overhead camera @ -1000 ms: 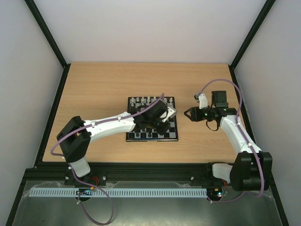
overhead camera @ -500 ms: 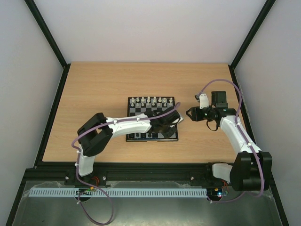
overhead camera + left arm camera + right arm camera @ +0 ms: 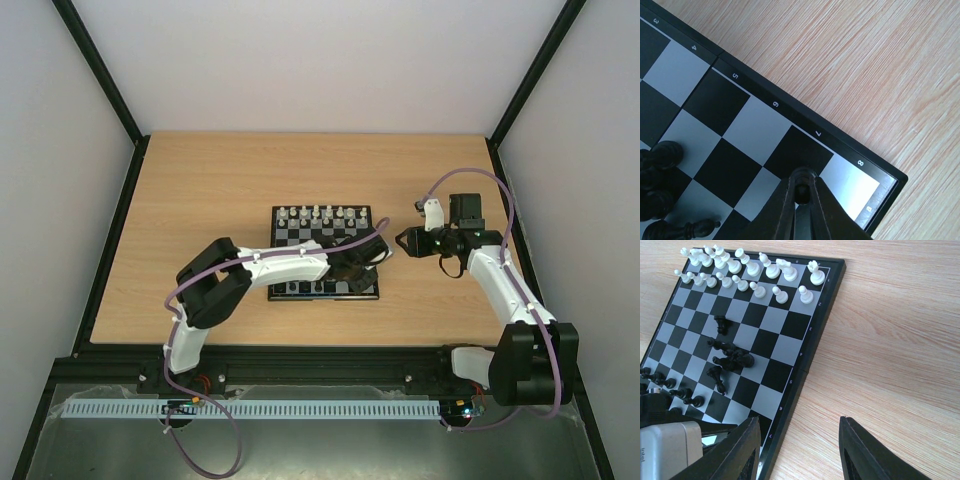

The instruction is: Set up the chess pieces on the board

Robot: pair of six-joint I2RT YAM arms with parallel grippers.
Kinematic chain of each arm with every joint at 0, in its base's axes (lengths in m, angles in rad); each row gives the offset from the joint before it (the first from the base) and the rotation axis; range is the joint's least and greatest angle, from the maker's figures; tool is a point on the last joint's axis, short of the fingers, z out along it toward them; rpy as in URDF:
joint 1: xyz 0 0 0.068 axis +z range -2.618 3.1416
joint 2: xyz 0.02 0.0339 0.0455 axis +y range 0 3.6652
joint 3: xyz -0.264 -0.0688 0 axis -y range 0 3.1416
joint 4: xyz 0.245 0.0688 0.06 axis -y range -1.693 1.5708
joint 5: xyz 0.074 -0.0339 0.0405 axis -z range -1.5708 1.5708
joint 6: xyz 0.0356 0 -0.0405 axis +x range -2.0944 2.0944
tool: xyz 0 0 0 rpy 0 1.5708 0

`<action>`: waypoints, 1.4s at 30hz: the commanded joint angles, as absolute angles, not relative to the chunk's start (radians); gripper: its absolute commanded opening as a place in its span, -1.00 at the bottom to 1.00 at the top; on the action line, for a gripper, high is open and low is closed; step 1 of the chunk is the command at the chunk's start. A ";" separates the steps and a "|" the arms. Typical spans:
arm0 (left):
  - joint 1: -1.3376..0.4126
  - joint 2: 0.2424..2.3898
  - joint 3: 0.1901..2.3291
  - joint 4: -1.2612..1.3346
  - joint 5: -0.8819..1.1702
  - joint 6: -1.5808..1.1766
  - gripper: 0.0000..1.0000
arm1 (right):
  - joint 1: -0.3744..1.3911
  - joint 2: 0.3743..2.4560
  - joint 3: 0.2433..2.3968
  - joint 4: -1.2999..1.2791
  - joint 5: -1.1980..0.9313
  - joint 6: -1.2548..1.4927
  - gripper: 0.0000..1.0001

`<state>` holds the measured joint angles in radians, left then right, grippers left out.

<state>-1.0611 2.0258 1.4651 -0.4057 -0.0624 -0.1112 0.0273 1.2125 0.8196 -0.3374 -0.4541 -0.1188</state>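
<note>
Only the left wrist shows left pincer (image 3: 802, 176) narrow, perhaps gripping a black piece (image 3: 801, 191); right pincer (image 3: 799, 424) gapes wide.

Left arm (image 3: 290, 262): I see white shells and black joints.
Right arm (image 3: 495, 272): same white and black, with a green light (image 3: 437, 240) at the wrist.
Cables (image 3: 470, 173): purple, one looping along each arm.
Left fingers (image 3: 782, 210): slim, matte black.
Right fingers (image 3: 865, 455): broad, matte black.

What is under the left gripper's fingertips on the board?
A corner of the black-and-grey checkered chessboard: the black square marked 7 and the pale corner square. The left gripper pinches a small dark piece; the spot beneath it is covered.
</note>
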 commanded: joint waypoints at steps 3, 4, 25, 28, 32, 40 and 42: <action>-1.065 2.061 1.505 -0.431 -0.087 -0.113 -0.80 | 0.025 1.216 0.805 -0.347 -0.457 -0.124 -0.12; -1.065 2.065 1.507 -0.433 -0.089 -0.115 -0.79 | 0.024 1.216 0.806 -0.348 -0.459 -0.125 -0.12; -1.064 2.062 1.531 -0.449 -0.093 -0.130 -0.36 | 0.025 1.216 0.806 -0.353 -0.468 -0.129 -0.12; -1.063 2.008 1.539 -0.460 -0.102 -0.133 -0.30 | 0.024 1.216 0.805 -0.354 -0.471 -0.129 -0.12; -1.062 1.912 1.541 -0.486 -0.128 -0.131 -0.27 | 0.025 1.218 0.804 -0.354 -0.475 -0.130 -0.11; -0.965 1.643 1.379 -0.477 -0.161 -0.130 -0.13 | 0.024 1.219 0.814 -0.380 -0.523 -0.174 -0.13; -0.909 1.562 1.311 -0.454 -0.150 -0.128 -0.03 | 0.026 1.231 0.824 -0.407 -0.561 -0.201 -0.17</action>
